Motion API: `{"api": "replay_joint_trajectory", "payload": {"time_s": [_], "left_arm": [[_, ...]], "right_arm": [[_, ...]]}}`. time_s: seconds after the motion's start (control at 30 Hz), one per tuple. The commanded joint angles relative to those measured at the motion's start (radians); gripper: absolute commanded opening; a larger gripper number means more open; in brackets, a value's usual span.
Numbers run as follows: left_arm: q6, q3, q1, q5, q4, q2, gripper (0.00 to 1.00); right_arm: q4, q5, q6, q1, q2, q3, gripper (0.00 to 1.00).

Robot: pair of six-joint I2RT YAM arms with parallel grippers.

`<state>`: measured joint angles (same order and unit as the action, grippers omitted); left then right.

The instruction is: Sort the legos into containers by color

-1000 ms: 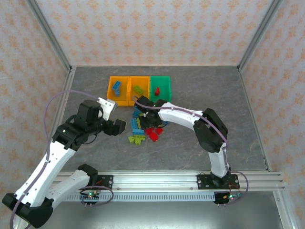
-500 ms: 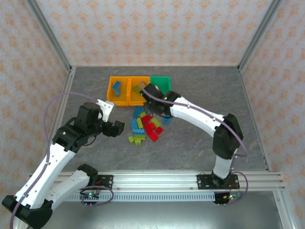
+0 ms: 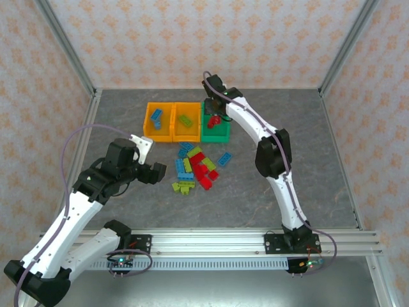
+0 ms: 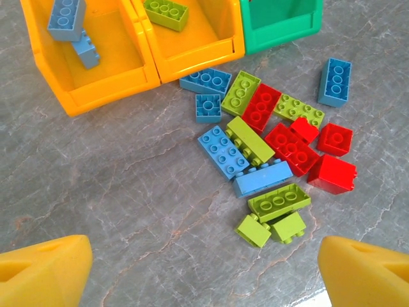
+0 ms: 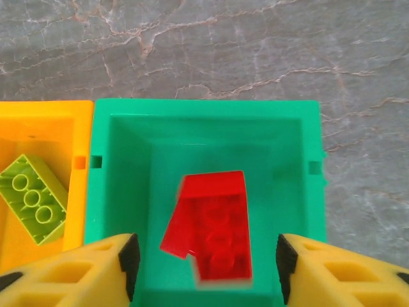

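My right end effector point(image 5: 204, 272) hangs over the green bin point(image 5: 102, 192), released, its fingers clear on both sides of the red brick point(image 5: 214, 224) within the walls (blurred, so I judge it mid-drop). That makes this the red drop-off step. My left end effector point(image 4: 204, 272) is spread wide and empty above the desk point(image 4: 128, 204). Next I'd lower it onto a blue brick point(image 4: 220, 152), bound for the orange bin point(image 4: 96, 96) holding blues.

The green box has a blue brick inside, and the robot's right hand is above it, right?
Not quite. The brick in the green box is red, not blue; the right wrist view shows it. The right gripper is above that box, as you said.
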<state>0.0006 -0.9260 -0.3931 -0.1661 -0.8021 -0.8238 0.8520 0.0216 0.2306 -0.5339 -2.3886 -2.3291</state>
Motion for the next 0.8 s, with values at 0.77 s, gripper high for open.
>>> {"api": "replay_joint_trajectory", "payload": {"time_s": [0.77], "left_arm": [[-0.921,0.159,-0.165,-0.008,0.130,-0.276,0.69]], "right_arm": [[-0.054,-0.354,0.269,-0.207,1.113,1.068,0.88]]}}
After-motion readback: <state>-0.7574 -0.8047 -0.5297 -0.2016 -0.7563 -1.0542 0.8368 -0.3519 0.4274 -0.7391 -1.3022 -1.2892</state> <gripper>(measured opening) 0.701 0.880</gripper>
